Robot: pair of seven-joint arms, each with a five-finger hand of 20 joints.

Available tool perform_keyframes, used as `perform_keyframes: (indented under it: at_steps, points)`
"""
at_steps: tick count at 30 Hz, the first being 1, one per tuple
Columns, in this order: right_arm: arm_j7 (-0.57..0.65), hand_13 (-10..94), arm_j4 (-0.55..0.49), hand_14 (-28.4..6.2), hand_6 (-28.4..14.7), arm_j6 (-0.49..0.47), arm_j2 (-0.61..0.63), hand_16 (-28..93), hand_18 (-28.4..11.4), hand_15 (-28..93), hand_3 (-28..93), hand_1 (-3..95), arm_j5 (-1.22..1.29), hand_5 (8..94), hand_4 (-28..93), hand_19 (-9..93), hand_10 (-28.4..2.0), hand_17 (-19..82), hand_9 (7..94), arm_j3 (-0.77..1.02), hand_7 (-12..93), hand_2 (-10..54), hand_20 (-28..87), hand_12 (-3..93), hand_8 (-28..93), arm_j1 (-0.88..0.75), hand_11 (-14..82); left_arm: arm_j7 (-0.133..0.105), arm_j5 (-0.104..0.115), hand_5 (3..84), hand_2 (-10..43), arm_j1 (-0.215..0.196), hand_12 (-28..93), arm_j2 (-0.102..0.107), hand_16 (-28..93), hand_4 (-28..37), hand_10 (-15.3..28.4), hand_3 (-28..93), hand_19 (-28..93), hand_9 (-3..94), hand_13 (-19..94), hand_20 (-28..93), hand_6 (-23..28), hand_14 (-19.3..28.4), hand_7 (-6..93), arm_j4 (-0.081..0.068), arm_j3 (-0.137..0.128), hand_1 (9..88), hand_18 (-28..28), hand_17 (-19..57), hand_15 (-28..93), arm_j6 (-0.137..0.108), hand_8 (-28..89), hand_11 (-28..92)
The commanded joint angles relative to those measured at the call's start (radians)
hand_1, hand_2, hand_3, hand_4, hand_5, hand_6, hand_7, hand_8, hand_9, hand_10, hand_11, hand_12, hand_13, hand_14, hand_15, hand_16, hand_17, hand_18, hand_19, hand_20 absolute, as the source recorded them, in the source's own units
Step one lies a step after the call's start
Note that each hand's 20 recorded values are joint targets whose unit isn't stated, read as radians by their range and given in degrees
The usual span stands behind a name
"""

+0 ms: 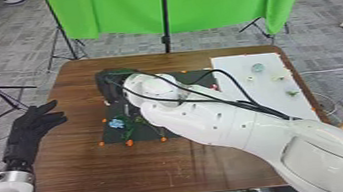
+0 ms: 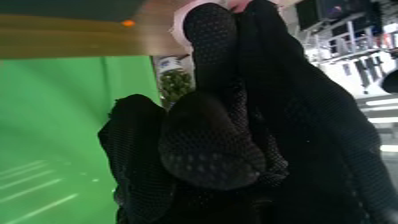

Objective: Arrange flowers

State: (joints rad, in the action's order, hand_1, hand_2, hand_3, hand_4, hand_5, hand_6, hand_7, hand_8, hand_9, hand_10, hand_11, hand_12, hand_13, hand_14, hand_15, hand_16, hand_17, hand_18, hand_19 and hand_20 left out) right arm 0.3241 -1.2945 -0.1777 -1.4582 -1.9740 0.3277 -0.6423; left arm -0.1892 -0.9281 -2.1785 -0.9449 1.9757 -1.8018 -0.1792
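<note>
near wood [image 1: 157, 173] open, right arm [image 1: 228, 124] beside blue flower [image 1: 117, 123]

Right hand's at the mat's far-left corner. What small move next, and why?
I'd probably ease the right hand up slightly before any release or press: it hides that corner of the dark mat, and though something pink shows beside it in the wrist view, I can't tell whether that is held.

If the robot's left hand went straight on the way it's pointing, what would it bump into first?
Probably the right hand: the left hand points in over the table toward it, though its height is hard to judge.
</note>
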Motion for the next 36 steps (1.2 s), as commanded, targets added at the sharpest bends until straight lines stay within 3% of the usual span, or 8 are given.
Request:
perform_keyframes:
  at_steps: [1, 8, 15, 18, 23, 29, 31, 36]
  points:
    - [0.021, 91, 0.026, -0.1, 0.0, 0.013, -0.009, 33, -14.3, 64, 56, 64.2, -0.028, 77.2, -16, 93, -7.8, 64, 90.2, 0.005, 25, -9.5, 59, 45.5, 12, -0.013, 10.8, -0.005, -0.002, 49.0, 36.3, -0.021, 11, -0.034, -2, -28.3, 16.9, 65, 23, 53.1, 45, 20, 8.7, 20.7, 6.6, -0.007, 0.001, 14.0, 15.6, 14.0, 25, 0.016, -6, 20]
    - [0.029, 91, 0.044, -0.4, 0.4, 0.004, -0.004, 33, -14.5, 64, 57, 62.4, -0.035, 76.2, -16, 93, -7.6, 63, 89.4, 0.004, 24, -9.5, 59, 43.2, 10, -0.025, 8.9, -0.006, -0.005, 48.6, 30.3, -0.019, 11, -0.033, -2, -28.3, 17.0, 66, 22, 52.7, 45, 20, 8.9, 20.8, 6.2, -0.014, 0.01, 14.7, 15.8, 13.4, 25, 0.035, -5, 20]
    - [0.032, 91, 0.047, -0.5, 0.8, -0.026, -0.002, 33, -14.5, 64, 56, 59.2, -0.048, 74.5, -15, 93, -8.3, 63, 89.1, 0.012, 23, -9.5, 59, 40.8, 8, -0.036, 7.2, -0.006, -0.005, 48.3, 29.2, -0.014, 11, -0.03, -2, -28.3, 17.1, 66, 22, 52.4, 44, 20, 8.9, 20.7, 5.9, -0.015, 0.008, 14.6, 15.7, 13.2, 24, 0.042, -5, 19]
    - [0.041, 90, 0.048, -0.7, 1.0, -0.12, -0.007, 33, -14.9, 64, 56, 57.8, -0.068, 72.8, -15, 93, -8.5, 62, 87.5, 0.033, 23, -9.5, 59, 39.8, 8, -0.038, 6.4, -0.004, -0.007, 48.2, 28.7, -0.008, 11, -0.027, -2, -28.3, 17.1, 66, 22, 52.3, 44, 20, 8.9, 20.8, 5.8, -0.018, 0.011, 14.3, 15.8, 13.1, 24, 0.046, -5, 19]
    - [0.045, 88, 0.047, -1.4, 0.9, -0.162, -0.004, 33, -15.2, 64, 56, 55.9, -0.086, 68.3, -15, 93, -10.5, 60, 80.6, 0.036, 23, -9.5, 58, 35.4, 6, -0.041, 10.1, -0.004, -0.005, 48.1, 27.8, -0.01, 11, -0.025, -2, -28.3, 17.1, 66, 22, 52.0, 44, 20, 8.8, 20.7, 5.7, -0.016, 0.005, 14.4, 15.8, 12.9, 24, 0.048, -5, 19]
    - [0.053, 88, 0.025, -1.6, 1.1, -0.144, 0.009, 33, -15.4, 64, 61, 51.1, -0.07, 65.7, -16, 93, -11.7, 60, 77.0, 0.033, 22, -9.5, 58, 29.9, 5, -0.027, 14.9, 0.001, -0.007, 47.9, 27.3, -0.001, 11, -0.02, -2, -28.3, 17.1, 67, 22, 52.0, 44, 20, 8.7, 20.7, 5.8, -0.021, 0.007, 14.4, 15.9, 12.9, 24, 0.055, -5, 19]
    - [0.06, 88, 0.018, -1.6, 1.5, -0.089, 0.016, 32, -15.5, 64, 65, 47.3, -0.063, 64.0, -17, 93, -12.2, 59, 74.9, 0.023, 21, -9.5, 58, 22.2, 1, -0.022, 18.4, 0.004, -0.007, 47.9, 27.2, 0.002, 11, -0.018, -2, -28.3, 17.1, 66, 22, 51.9, 44, 20, 8.8, 20.7, 5.7, -0.022, 0.01, 14.4, 15.9, 12.8, 24, 0.058, -5, 19]
    - [0.068, 88, 0.013, -1.9, 1.3, 0.027, 0.027, 32, -15.8, 63, 62, 48.3, -0.049, 65.3, -17, 93, -12.7, 59, 75.2, -0.004, 22, -9.5, 58, 21.7, 3, -0.016, 18.4, 0.009, -0.008, 47.8, 26.8, 0.002, 11, -0.014, -1, -28.3, 17.1, 66, 22, 51.9, 44, 20, 8.7, 20.7, 5.6, -0.022, 0.012, 14.4, 15.8, 12.8, 24, 0.063, -5, 19]
